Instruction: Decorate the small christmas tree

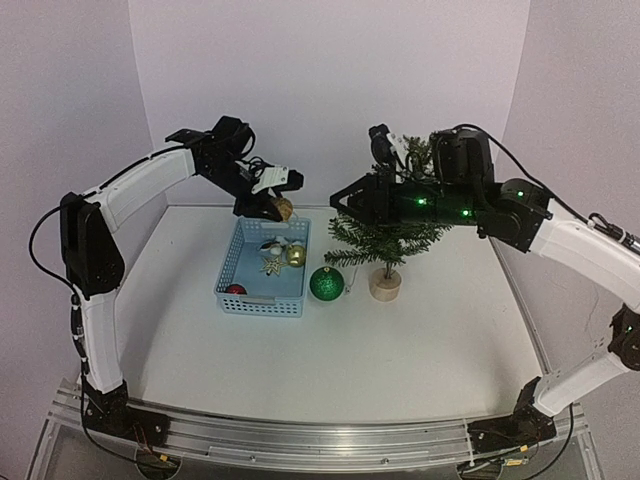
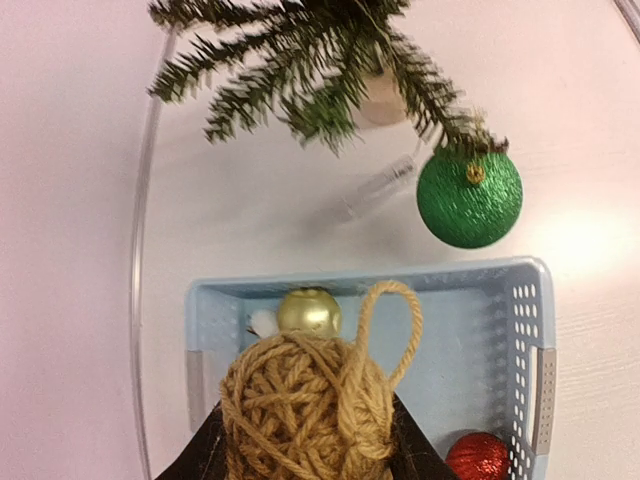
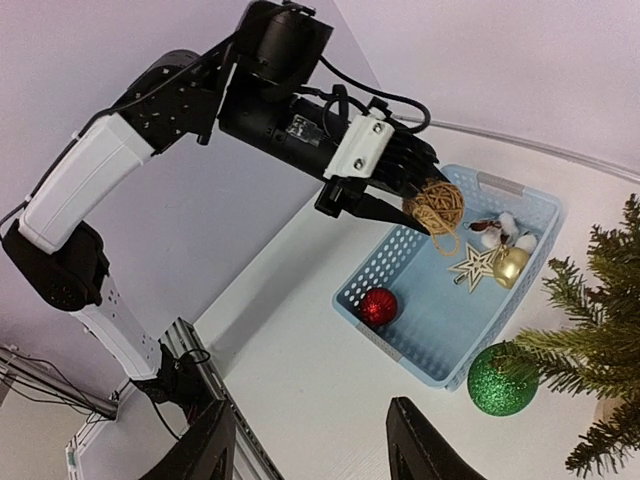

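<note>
Left hand (image 1: pixel 270 204) grips twine ball (image 1: pixel 284 209) above basket rim (image 1: pixel 300 222); right hand (image 3: pixel 312 440) wide, seemingly beside tree (image 1: pixel 385 235).

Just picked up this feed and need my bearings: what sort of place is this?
Likely a lab test cell, not a home: plain pale walls enclose a white table, with an aluminium rail along its near edge. The props are a tree and a basket of ornaments.

No text, brand, number or sign is legible in any view. The white plate (image 3: pixel 361 148) on the left arm (image 3: pixel 100 175), upper centre, right-wrist view, shows nothing readable.
</note>
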`<state>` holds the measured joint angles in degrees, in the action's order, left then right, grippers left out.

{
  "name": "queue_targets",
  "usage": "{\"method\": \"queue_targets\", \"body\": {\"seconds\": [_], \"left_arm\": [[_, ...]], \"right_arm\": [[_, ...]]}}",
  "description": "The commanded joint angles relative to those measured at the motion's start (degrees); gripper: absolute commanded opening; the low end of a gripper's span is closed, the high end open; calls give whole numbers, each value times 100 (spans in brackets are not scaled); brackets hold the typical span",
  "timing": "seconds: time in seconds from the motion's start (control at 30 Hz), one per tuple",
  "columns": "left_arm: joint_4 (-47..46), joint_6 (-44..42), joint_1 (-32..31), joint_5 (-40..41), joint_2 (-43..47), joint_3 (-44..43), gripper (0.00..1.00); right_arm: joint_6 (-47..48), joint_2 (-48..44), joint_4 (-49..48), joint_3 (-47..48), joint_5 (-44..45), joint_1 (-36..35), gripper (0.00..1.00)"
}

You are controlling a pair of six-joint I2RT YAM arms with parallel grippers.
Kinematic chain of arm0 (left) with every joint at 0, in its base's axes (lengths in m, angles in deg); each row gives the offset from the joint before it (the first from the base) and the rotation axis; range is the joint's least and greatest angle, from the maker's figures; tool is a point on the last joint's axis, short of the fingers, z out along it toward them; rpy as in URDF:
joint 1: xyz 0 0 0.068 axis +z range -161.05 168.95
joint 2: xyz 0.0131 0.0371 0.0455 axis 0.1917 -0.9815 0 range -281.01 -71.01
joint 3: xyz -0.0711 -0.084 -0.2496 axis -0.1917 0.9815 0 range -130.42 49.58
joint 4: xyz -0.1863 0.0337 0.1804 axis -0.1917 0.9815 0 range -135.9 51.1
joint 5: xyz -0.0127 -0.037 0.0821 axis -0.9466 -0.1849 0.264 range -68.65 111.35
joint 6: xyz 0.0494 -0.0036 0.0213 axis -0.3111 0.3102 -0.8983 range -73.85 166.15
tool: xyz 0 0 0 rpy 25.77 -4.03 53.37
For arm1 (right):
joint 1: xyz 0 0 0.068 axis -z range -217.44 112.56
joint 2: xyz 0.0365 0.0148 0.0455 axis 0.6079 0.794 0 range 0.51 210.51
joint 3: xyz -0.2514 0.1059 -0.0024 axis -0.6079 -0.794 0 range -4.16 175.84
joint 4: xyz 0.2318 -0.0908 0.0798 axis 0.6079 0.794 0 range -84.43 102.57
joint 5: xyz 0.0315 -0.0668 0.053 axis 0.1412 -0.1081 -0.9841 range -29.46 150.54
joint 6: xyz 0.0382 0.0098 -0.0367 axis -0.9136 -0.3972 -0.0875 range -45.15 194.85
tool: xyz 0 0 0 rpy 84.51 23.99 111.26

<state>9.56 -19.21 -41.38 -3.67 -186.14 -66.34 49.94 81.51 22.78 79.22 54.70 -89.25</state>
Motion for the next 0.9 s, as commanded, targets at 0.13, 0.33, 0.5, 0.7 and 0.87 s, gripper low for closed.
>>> {"method": "queue_targets", "body": {"seconds": [0.13,0.33,0.5,0.7,0.87], "left_arm": [[-573,1179,-232,-809,-147,-1315,5],[-733,1425,-562,-685,-289,-1537,4],[-559,1751,-843,-986,-224,-1710,5],[-549,1707,-852,-796,-233,-1701,5],[-1549,1656,-838,284,-154,-710,4]], "right_arm": [[199,-776,155,346,1292,74,54],[277,-1234,676,262,2758,125,56],[259,-1562,797,-127,3285,318,59],[166,-1507,1246,-196,3222,764,60],[67,-1574,1425,-291,3100,1196,60]]}}
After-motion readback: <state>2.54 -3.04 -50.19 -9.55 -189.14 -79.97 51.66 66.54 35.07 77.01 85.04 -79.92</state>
